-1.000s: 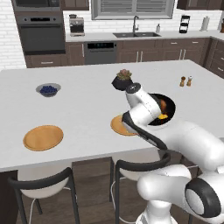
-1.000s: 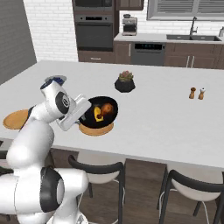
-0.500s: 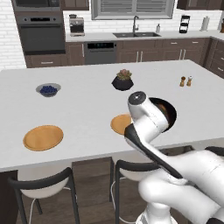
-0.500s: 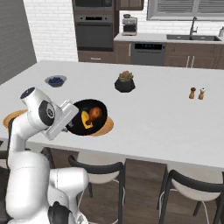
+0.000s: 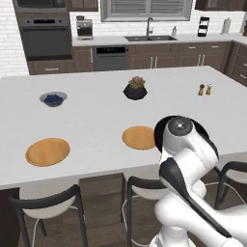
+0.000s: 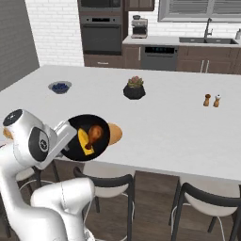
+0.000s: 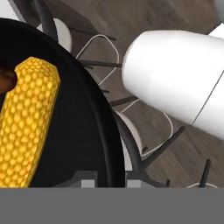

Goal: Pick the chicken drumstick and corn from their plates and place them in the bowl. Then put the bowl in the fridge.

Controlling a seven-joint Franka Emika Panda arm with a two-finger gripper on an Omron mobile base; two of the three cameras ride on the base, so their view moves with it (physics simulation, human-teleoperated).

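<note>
The black-looking bowl hangs in the air at the near edge of the white island counter, lifted clear of it and tipped toward the right base camera so its dark inside faces out. In that view the chicken drumstick lies inside the bowl, with the yellow corn touching it on the side nearer the arm. The gripper is clamped on the bowl's rim: in the hand view its two dark tips sit close together at the bottom with the thin dark wall of the bowl running up between them, and the corn lies just inside that wall, with a brown bit of the drumstick at its far end. One tan plate rests on the counter just beside the lifted bowl, whose dark rim shows behind the arm's white joint in the left base view; in the right base view part of this plate peeks out from behind the bowl. The second plate lies well apart from the bowl, toward the counter's left end in the left base view. Farther back on the counter stand a small blue dish, a black faceted plant pot and two small shakers
</note>
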